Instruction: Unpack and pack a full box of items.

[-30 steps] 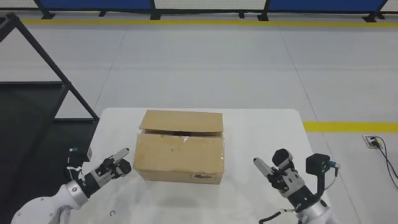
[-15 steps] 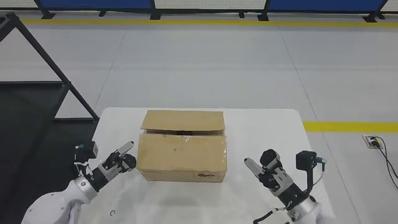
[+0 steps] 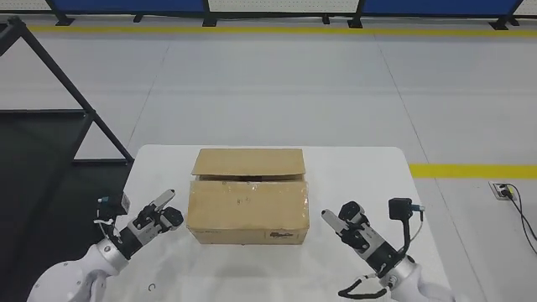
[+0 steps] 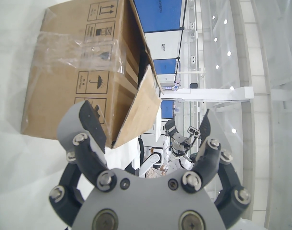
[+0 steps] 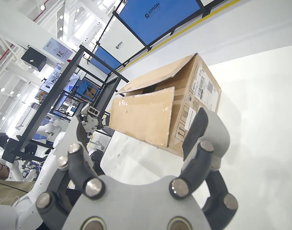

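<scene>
Interior of box [image 3: 247, 211] hidden beneath flaps [image 3: 247, 163]

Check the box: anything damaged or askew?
Yes. The box is not sealed: its top flaps sit ajar with a dark gap between them, and their edges are ragged. Loose, crumpled clear tape clings to one side. Nothing is spilled on the table.
</scene>
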